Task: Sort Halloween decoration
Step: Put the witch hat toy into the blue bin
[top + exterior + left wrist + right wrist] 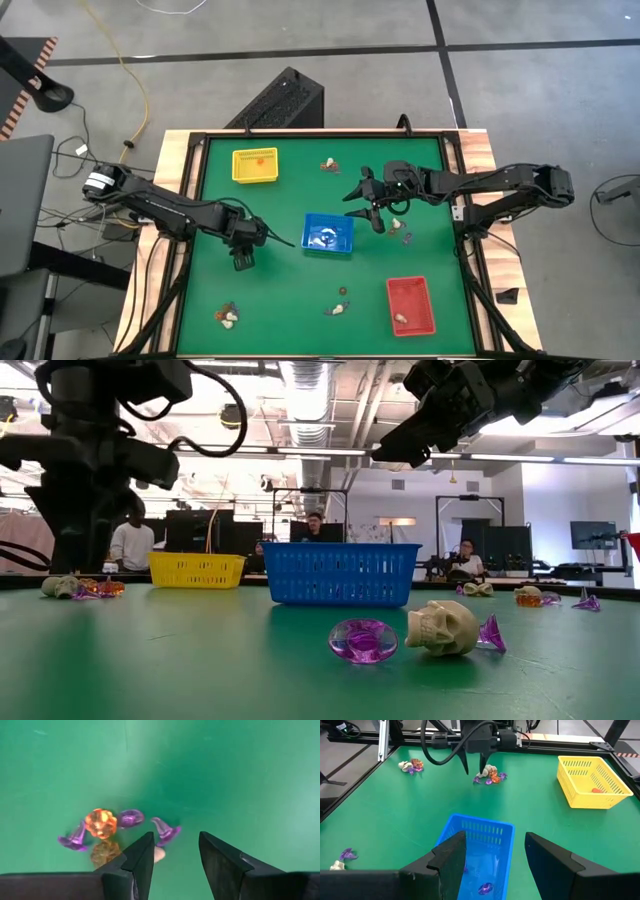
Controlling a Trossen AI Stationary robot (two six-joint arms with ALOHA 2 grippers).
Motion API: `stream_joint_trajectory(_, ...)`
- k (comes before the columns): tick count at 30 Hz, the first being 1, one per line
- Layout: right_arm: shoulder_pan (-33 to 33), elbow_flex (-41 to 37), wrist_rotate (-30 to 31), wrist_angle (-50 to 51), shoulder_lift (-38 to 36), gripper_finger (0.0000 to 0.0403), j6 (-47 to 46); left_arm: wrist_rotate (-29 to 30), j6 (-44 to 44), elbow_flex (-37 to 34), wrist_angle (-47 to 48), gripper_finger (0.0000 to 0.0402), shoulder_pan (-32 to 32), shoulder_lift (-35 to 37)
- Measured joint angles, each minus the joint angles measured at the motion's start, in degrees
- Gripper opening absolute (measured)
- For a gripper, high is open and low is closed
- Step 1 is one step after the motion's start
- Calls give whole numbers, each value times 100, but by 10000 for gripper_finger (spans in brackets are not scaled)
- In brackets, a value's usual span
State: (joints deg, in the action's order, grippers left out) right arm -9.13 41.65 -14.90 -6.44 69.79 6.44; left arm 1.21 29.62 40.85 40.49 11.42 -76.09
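My left gripper (175, 852) open, empty, short of trinket pile (117, 830) for pick. Right gripper (495, 852) open over blue tray (485, 835), keeping still.

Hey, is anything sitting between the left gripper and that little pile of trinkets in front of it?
Nothing visible does. The left gripper is open and empty above the green mat. The pile of orange and purple trinkets lies just ahead of its fingertips, with only bare mat between them.

A lab: ceiling ducts (305, 400); monitors (592, 535); seated people (463, 560) behind.
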Motion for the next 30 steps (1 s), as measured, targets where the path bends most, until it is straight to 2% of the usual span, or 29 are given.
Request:
stream_joint_trajectory(5,0,0,-1,19,0,234,0,75,-74,-276,-321,145,2,0)
stream_joint_trajectory(12,0,0,-1,20,1,234,1,79,-161,-311,-458,145,2,-4)
stream_joint_trajectory(20,0,0,0,18,1,234,0,-72,-310,-278,-511,145,31,-724)
stream_joint_trajectory(24,0,0,0,20,1,234,0,-50,-343,-263,-504,145,31,-839)
stream_joint_trajectory(30,0,0,-1,20,1,234,0,20,-395,-307,-533,113,31,-635)
